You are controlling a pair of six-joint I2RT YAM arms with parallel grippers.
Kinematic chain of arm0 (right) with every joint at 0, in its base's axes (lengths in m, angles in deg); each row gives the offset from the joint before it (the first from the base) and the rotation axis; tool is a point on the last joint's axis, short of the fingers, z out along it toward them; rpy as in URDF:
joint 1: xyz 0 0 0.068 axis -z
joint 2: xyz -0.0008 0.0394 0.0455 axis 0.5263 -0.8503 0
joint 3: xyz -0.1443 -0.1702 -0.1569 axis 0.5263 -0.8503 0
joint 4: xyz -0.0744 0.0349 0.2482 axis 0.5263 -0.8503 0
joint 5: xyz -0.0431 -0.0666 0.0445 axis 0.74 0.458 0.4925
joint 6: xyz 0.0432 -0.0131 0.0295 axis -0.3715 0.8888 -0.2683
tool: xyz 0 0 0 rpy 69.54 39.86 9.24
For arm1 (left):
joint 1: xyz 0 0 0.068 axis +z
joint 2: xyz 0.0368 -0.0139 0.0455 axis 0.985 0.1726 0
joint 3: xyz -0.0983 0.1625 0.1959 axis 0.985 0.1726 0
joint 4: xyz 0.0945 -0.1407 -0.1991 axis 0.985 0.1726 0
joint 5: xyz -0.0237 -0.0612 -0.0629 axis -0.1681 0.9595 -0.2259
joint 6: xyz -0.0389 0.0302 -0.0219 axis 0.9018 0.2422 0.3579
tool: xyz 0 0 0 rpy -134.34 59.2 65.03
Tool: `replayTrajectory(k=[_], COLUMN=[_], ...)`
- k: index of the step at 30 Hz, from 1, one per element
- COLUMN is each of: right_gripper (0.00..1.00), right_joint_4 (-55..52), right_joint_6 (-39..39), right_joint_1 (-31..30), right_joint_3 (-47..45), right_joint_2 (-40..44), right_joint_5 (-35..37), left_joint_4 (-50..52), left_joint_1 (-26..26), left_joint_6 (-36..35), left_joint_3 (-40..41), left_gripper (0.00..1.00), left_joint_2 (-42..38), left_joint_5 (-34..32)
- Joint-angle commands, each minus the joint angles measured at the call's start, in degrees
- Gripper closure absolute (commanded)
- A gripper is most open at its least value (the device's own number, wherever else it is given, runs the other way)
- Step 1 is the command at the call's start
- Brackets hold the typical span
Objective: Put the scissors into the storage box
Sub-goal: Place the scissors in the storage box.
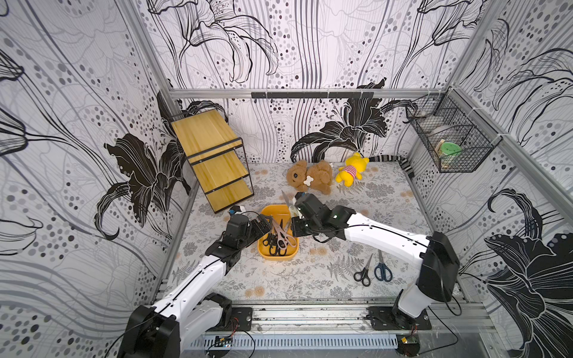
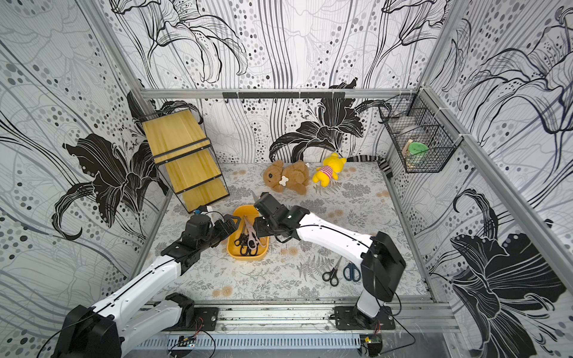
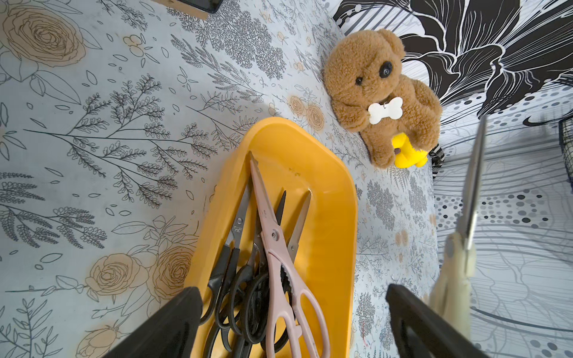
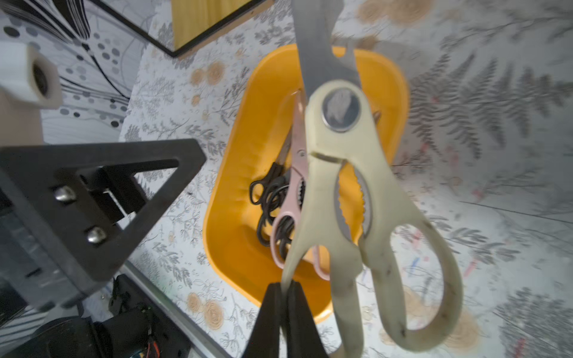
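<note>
Right fingers point(image 4: 273, 313) are clamped shut on one handle of the cream scissors point(image 4: 341, 173), which hang in the air above the storage box point(image 4: 235, 223) with blades pointing toward the back wall. Left fingers point(image 3: 173, 319) stand wide apart, holding nothing, over the box's rim on the left arm's side. Inside the box a pinkish pair point(image 3: 279, 257) lies on top of several black-handled pairs point(image 3: 228, 279), handles bunched at the near end. On the worktop point(image 1: 279, 279), well apart from the box toward the right arm, a small black-handled pair point(image 1: 363, 272) and a dark blue pair point(image 1: 383, 269) lie just beside each other.
</note>
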Motion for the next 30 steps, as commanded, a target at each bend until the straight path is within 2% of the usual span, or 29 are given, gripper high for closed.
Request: replayTrajectory(k=[1, 5, 10, 16, 25, 28, 30], right_gripper=[1.00, 1.00, 1.00, 1.00, 1.00, 0.97, 0.91], right_joint_4=[0.0, 1.6, 1.9, -1.7, -3.5, -3.9, -4.4], right_joint_6=[-4.4, -11.3, -15.1, -15.4, -15.2, -15.0, -14.8], right_joint_1=[-2.3, -3.9, -4.1, -4.1, -4.2, -4.1, -4.2], right_joint_3=[4.6, 6.2, 5.9, 7.7, 11.2, 12.4, 12.6], right_joint_2=[-4.6, -8.3, -10.5, -12.9, -18.0, -19.2, -20.1], right_joint_5=[0.0, -1.5, -1.7, 0.1, -2.4, -2.5, -2.6], left_joint_4=[-2.0, -1.4, 1.2, 2.9, 1.8, 1.4, 1.1], left_joint_1=[1.4, 3.5, 6.3, 9.6, 10.5, 10.7, 10.7], left_joint_6=[0.8, 1.1, 0.7, -0.8, -1.7, -1.4, -1.2], left_joint_3=[1.3, 2.3, 2.2, 1.1, 1.5, 2.3, 2.7], left_gripper=[0.03, 0.03, 0.03, 0.03, 0.03, 0.03, 0.03], left_joint_2=[-2.1, -3.6, -4.6, -4.9, -4.6, -4.7, -4.8], left_joint_5=[0.6, 0.0, -1.3, -2.0, -0.3, 0.1, 0.4])
